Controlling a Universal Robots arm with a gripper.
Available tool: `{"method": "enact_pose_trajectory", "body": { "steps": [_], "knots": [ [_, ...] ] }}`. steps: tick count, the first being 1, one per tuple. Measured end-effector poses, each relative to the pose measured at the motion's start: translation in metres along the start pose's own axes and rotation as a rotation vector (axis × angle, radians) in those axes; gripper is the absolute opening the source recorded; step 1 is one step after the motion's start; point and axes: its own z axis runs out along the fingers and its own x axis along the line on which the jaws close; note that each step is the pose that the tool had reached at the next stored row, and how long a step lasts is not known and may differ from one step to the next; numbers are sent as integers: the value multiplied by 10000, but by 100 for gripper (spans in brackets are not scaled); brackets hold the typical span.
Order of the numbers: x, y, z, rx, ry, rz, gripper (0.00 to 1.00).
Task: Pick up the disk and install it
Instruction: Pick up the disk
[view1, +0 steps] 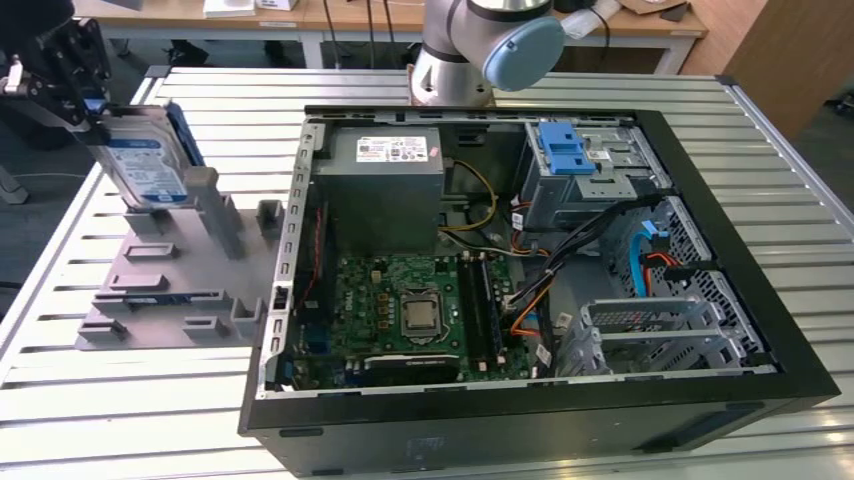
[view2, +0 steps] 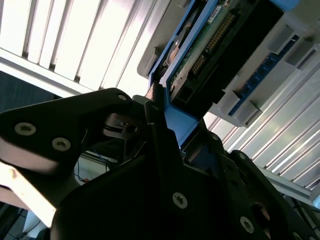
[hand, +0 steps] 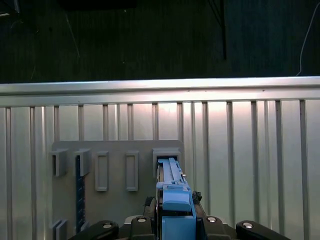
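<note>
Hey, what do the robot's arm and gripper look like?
The arm is silver-grey tubing with rounded joints, and one joint has a pale blue cap. The gripper is matte black, built from angular plates fastened with small silver screws.

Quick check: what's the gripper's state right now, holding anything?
Gripper: closed on the disk, fingers clamping its blue-framed end; the disk stands upright at the grey holder.
</note>
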Motion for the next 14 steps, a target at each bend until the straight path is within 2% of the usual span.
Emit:
{"method": "enact_pose_trajectory", "body": {
  "steps": [14],
  "knots": [
    [-1, 0, -102, -1, 1, 0, 36]
  ]
}}
